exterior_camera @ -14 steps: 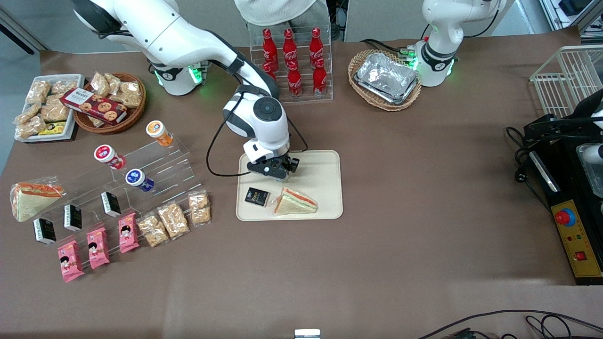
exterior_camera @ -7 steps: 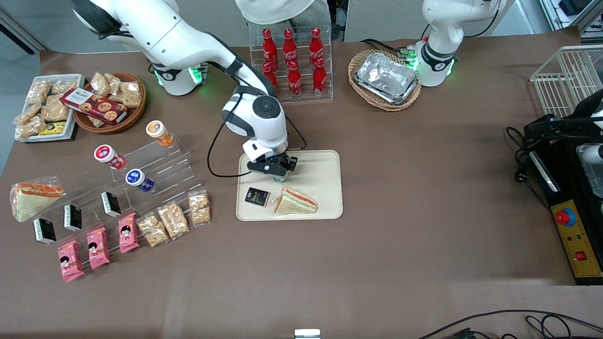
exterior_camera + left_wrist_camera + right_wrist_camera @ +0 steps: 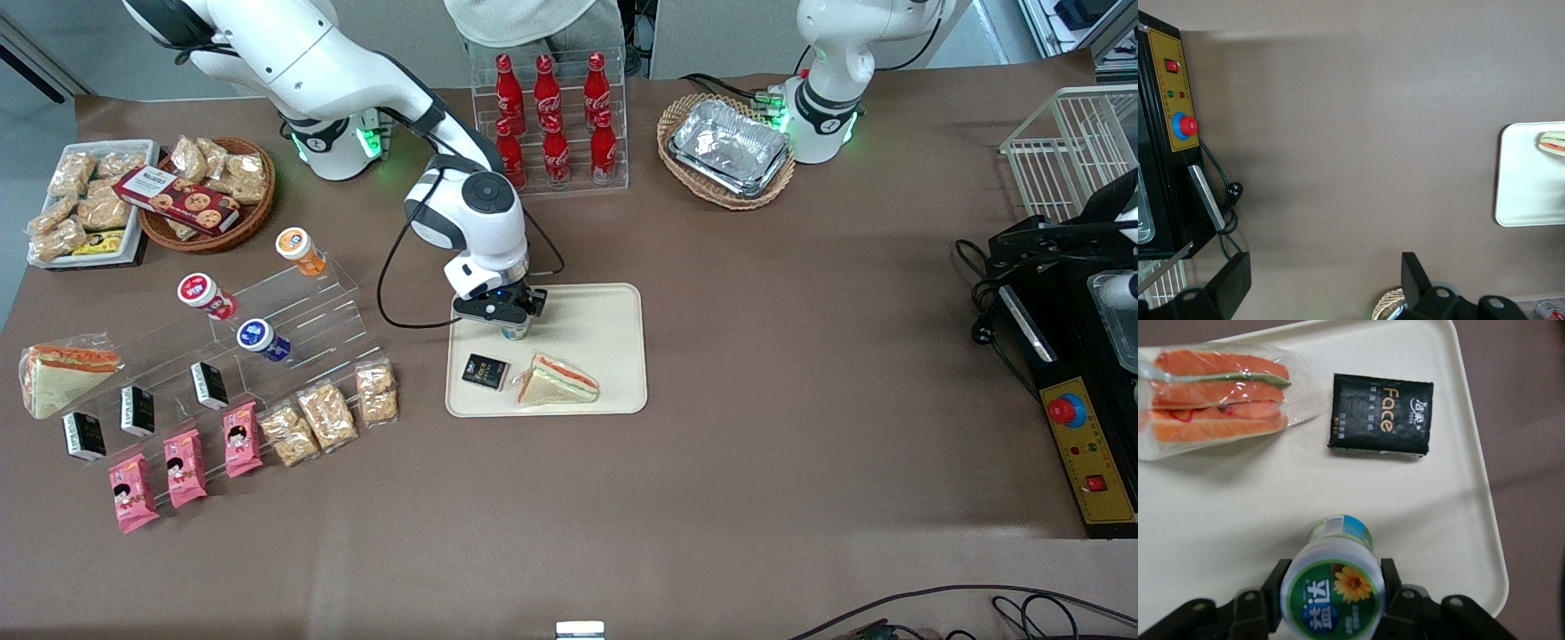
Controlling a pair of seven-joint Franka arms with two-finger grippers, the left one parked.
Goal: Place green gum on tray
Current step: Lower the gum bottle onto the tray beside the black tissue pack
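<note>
Here the gripper (image 3: 513,322) hangs low over the tray (image 3: 613,311), pinching the green gum (image 3: 1333,590) upright between its fingers (image 3: 1391,590), near the tray's rim toward the working arm's end. A good release likely means lowering it flat before opening. Bare tray lies around it; the black packet (image 3: 1379,415) and wrapped sandwich (image 3: 1215,393) sit nearer the front camera.

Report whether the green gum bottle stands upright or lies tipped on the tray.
Upright: the green gum shows its round lid end-on between the gripper fingers, base toward the tray. Touchdown: cannot tell.
</note>
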